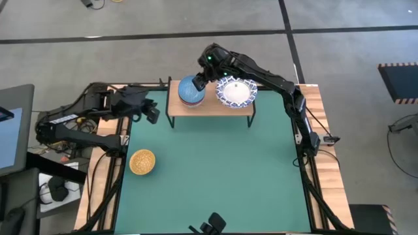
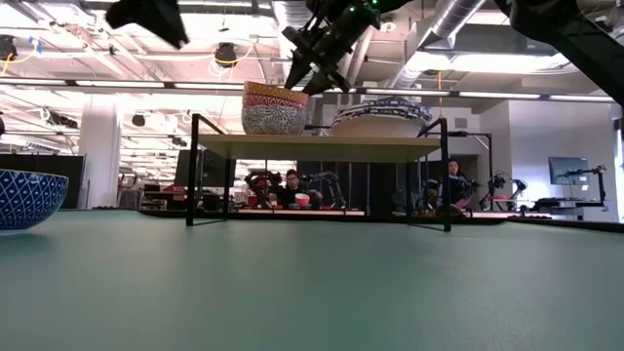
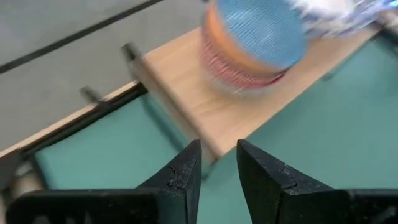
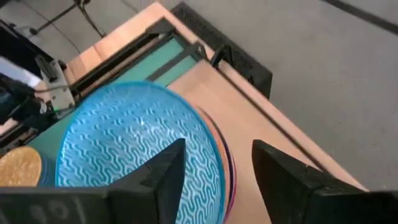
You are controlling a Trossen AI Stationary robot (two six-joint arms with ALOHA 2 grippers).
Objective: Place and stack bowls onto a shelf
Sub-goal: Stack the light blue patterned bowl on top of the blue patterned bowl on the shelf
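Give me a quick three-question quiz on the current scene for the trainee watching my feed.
1. True or false: the golden yellow bowl already sits on the shelf.
2. Multiple choice: the right end effector, open, is above
A) the light blue bowl
B) the white blue-rimmed bowl
C) bare green mat
3. Short answer: how many bowls lie on the green mat in the high view?

Key: 1. False, it lies on the green mat near the left arm. 2. A. 3. One.
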